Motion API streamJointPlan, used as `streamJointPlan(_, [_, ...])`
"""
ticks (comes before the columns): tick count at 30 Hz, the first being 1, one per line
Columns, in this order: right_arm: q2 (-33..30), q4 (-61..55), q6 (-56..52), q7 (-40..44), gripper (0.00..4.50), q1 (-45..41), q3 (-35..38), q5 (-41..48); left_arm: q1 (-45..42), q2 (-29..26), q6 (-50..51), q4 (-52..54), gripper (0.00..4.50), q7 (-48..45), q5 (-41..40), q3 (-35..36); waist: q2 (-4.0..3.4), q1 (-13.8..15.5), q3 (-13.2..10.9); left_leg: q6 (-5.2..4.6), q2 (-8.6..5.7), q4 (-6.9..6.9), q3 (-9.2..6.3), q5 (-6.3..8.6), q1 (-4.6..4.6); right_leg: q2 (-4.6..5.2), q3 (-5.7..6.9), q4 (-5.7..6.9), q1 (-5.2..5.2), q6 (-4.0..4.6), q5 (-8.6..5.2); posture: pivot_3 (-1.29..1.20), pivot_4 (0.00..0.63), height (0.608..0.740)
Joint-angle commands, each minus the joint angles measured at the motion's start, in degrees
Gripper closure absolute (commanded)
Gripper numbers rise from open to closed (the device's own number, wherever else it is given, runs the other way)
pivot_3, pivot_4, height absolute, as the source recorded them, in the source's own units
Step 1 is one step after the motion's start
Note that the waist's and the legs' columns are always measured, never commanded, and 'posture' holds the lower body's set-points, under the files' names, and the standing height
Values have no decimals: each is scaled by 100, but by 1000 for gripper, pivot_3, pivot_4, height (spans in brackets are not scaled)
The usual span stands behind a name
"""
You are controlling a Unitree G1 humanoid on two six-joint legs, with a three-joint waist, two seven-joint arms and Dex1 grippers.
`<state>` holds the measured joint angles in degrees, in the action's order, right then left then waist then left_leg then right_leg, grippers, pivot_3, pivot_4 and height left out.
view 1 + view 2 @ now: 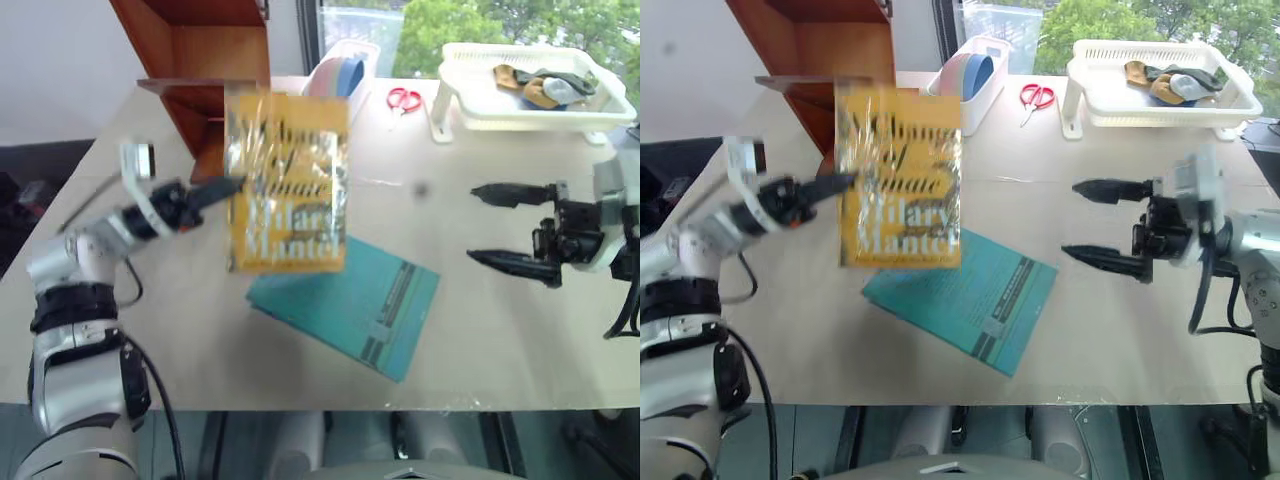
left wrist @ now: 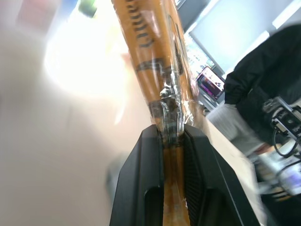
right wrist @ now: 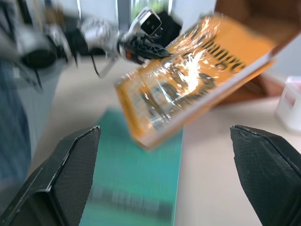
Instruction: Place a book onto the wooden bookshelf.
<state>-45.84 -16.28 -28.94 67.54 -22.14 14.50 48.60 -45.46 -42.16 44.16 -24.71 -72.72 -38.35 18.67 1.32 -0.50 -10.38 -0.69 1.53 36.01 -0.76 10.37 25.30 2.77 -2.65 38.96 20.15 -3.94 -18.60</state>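
Left gripper is clamped on the book's edge, holding it above the table before the bookshelf. Right gripper stands wide apart, empty.

The glossy yellow-orange paperback book carries large pale lettering on its front cover. The lower two lines read "Hilary Mantel". The upper lines are broken up by glare on the shiny wrapping; fragments such as "Change" and "Climate" can be partly made out. In the right wrist view the letters "hange" show on the same cover. The flat teal-blue book lying on the table bears small dark printed strips near one edge, too small to read.
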Motion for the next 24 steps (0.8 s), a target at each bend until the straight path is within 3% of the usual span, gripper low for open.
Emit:
streamJointPlan(1, [57,145,-100,-171,0,-239,365,377,-876,19,-516,885,4372,442,-3,-11,-1,-11,1,-1,-1,10,-4,1,12,0,4,-1,4,-1,1,0,150,740])
streamJointPlan(4, [117,322,-94,-245,0,-388,425,454,-1542,171,-1069,1160,4372,700,215,-227,-1,-11,1,-2,-9,28,-10,1,47,-1,9,4,30,-3,1,0,150,740])
streamJointPlan(9, [257,591,-179,-434,0,-632,678,836,-2132,236,-2917,1161,4372,1003,1446,-924,-7,-20,-3,-1,-22,27,-2,0,53,-7,7,10,40,-3,1,0,150,740])
streamJointPlan(15, [384,871,-341,-598,0,-844,1010,1287,-2589,-443,-5834,340,4372,1514,3878,-2038,-16,-24,-7,-2,-23,26,31,0,55,-11,-1,9,46,-2,2,0,150,740])
streamJointPlan(21, [406,930,-539,-580,0,-1027,1132,1689,-3129,-1252,-7342,-861,4372,2622,5790,-2741,-23,-60,-10,-4,-23,27,33,1,68,-12,-3,12,60,-3,2,0,150,740])
streamJointPlan(24, [394,967,-636,-528,0,-1047,1145,1823,-3316,-1476,-7675,-1307,4372,3050,6333,-2976,-30,-65,-12,-4,-21,23,39,1,60,-15,-9,20,62,-2,1,0,150,740])
